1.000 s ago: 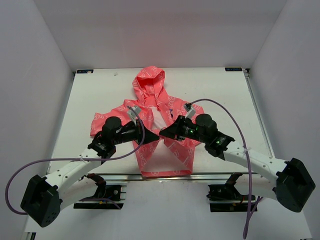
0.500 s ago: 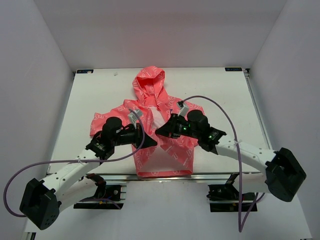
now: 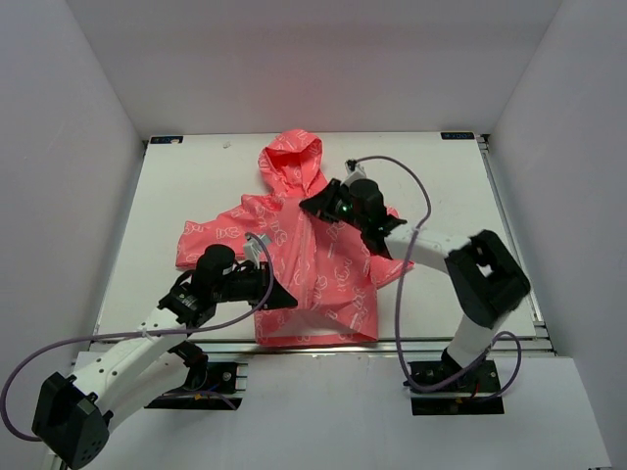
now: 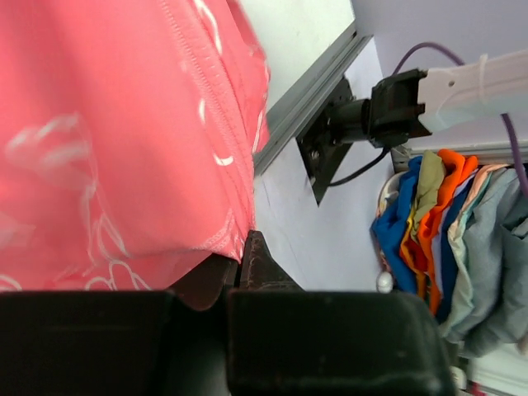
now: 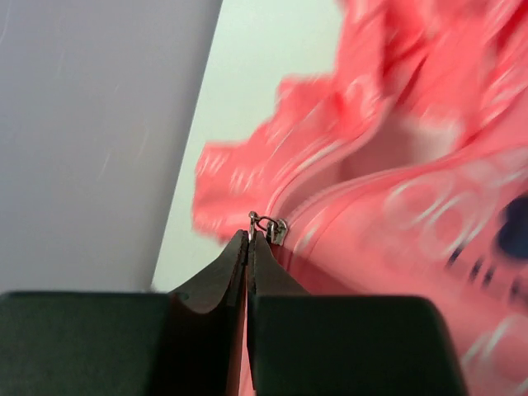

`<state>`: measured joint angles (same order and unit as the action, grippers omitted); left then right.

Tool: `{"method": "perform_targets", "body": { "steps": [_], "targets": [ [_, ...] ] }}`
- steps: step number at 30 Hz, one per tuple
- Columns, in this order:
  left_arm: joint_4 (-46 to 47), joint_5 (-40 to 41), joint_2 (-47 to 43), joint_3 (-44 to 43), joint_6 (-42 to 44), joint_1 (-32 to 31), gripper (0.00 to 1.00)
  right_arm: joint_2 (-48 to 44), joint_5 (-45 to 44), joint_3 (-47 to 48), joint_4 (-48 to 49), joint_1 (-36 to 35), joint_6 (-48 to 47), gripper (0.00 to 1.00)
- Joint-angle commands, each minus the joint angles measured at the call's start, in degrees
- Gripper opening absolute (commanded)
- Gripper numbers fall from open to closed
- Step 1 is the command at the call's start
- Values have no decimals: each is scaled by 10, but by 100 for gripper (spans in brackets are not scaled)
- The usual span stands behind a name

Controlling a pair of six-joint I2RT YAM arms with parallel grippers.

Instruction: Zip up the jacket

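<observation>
**The zipper went up to the neck**

The small coral-pink hooded jacket of thin cloth with white print [image 3: 318, 259] lay flat in the middle of the white counter [image 3: 451, 186], with its hood pointing to the far side. A second earlier its front was open and the white inside showed. Now the two front sides had come together, and only a pale patch of the inside at the bottom hem could be seen from above.

The right tool [image 3: 308, 207] had gone from the middle of the front up to the neck, just under the hood. It was pressed tight shut on the little metal zipper pull [image 5: 252, 219]. The left tool [image 3: 289, 300] had slid back toward the near edge. It was squeezed shut on the bottom hem [image 4: 223, 239] of the jacket and held it there. So I think the zipping was nearly done, or all done.

Some things were hard to see. The right wrist picture was blurry, so I could not tell if the zipper slider [image 5: 277, 231] had got to the very top. From above, the zipper line was lost in the print. The left tool's own black body covered part of the hem, so the zipper's bottom end was hidden. A dark blue spot [image 5: 513, 224] at the edge of the right wrist picture was cut off and smeared.
</observation>
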<state>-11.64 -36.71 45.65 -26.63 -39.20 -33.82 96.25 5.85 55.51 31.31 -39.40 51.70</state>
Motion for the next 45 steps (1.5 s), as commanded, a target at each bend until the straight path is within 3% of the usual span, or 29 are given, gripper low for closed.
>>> {"method": "perform_targets", "body": {
  "steps": [1, 8, 15, 18, 21, 22, 23, 24, 25, 26, 31, 36, 38, 42, 43, 45],
  "targets": [
    [-30, -60, -19, 23, -42, -9, 0, 73, -112, 92, 89, 55, -53, 0],
    [-15, -58, -33, 61, -94, -8, 0, 234, -109, 314, 69, 110, -113, 0],
    [-16, -57, -35, 74, -131, -9, 0, 428, -75, 645, -46, 148, -157, 0],
    [-17, -56, -26, 70, -129, -8, 0, 456, -45, 693, -78, 154, -155, 0],
    [-34, -30, -7, 51, -126, -8, 0, 410, 45, 611, -31, 155, -155, 0],
    [-50, -17, 15, 43, -122, -8, 13, 396, 69, 563, -21, 155, -155, 5],
    [-64, -11, 28, 20, -116, -8, 68, 382, 106, 542, -13, 155, -154, 26],
    [-83, -4, 42, 1, -97, -8, 98, 354, 128, 523, -10, 155, -154, 38],
    [-139, 8, 67, -23, -83, -8, 98, 340, 149, 506, -11, 155, -159, 55],
    [-167, 38, 79, -81, -64, -8, 98, 325, 185, 474, -25, 155, -168, 89],
    [-326, 205, 112, -246, -16, -7, 98, 182, 218, 328, -81, 164, -240, 89],
    [-339, 355, 150, -363, 2, 18, 98, 53, 211, 227, -223, 227, -233, 89],
    [-289, 359, 190, -369, 24, 78, 98, -1, 193, 195, -255, 256, -240, 89],
    [-132, 243, 246, -367, 83, 225, 98, -109, 128, 82, -297, 285, -277, 89],
    [-94, 229, 250, -349, 92, 247, 98, -130, 70, 72, -311, 286, -287, 89],
    [-27, 268, 253, -333, 85, 287, 98, -178, 0, 47, -353, 288, -301, 89]
  ]
}}
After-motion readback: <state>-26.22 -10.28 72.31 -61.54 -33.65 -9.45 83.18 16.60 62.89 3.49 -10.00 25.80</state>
